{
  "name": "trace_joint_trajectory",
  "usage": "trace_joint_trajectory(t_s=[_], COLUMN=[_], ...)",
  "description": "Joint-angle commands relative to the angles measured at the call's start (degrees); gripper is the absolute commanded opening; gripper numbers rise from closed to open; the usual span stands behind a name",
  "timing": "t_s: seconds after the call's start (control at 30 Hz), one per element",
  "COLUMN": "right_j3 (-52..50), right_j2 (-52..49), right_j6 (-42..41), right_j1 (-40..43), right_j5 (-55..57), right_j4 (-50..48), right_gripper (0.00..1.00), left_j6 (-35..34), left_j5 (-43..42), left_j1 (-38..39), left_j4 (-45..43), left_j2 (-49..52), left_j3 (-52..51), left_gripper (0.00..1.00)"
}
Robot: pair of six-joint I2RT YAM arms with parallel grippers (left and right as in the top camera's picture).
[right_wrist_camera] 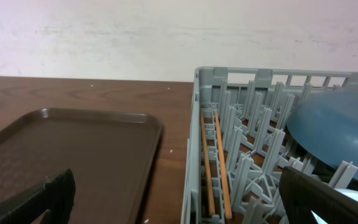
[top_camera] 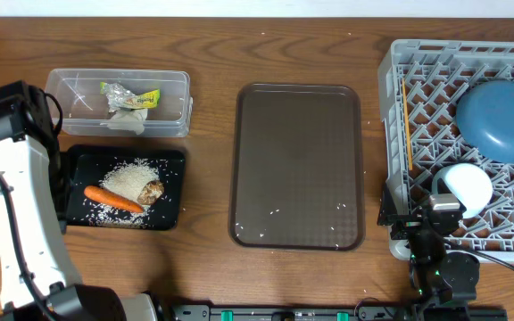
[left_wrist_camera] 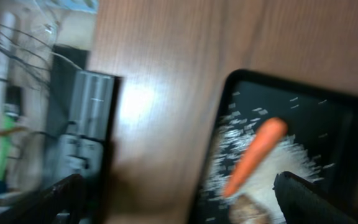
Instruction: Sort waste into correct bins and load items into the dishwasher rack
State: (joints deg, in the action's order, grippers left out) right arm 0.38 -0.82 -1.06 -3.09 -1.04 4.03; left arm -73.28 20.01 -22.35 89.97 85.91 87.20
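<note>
On black tray [top_camera: 178, 192], carrot [top_camera: 112, 198] lies over rice [top_camera: 132, 174] beside lump [top_camera: 153, 190]: stiff, light, smooth-skinned, pinch mid-length across its width; left gripper [left_wrist_camera: 176, 186], apparently near it (blurred view), and right gripper [right_wrist_camera: 176, 180] by rack [top_camera: 435, 62] both gape empty.

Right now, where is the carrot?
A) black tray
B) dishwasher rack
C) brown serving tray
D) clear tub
A: the carrot lies in the black tray with the rice, while the clear tub holds only the wrapper and tissue.
</note>
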Motion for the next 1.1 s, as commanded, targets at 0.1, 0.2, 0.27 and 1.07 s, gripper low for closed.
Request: trace_joint_trajectory(t_s=[0.1, 0.2, 0.27, 1.07], right_j3=[-0.07, -0.07, -0.07, -0.07], right_j2=[0.55, 0.55, 0.55, 0.55], right_j6=[-1.03, -1.03, -1.03, -1.03], right_j1=[-0.52, -0.52, -0.52, -0.52], right_j5=[0.42, 0.39, 0.42, 0.42], right_j4=[0.28, 0.28, 0.26, 0.26], right_gripper=[0.99, 0.99, 0.99, 0.99], left_j6=[4.92, 4.94, 4.96, 0.09], left_j5=[-2.97, -4.90, -5.70, -15.10], left_j1=[0.42, 2.91, 5.18, 14.53], left_j4=[-3.23, -12.22, -18.40, -60.54], left_j2=[-8.07, -13.31, -16.81, -55.98], left_j3=[-4.22, -11.37, -17.05, -76.72], left_gripper=[0.98, 0.98, 0.98, 0.98])
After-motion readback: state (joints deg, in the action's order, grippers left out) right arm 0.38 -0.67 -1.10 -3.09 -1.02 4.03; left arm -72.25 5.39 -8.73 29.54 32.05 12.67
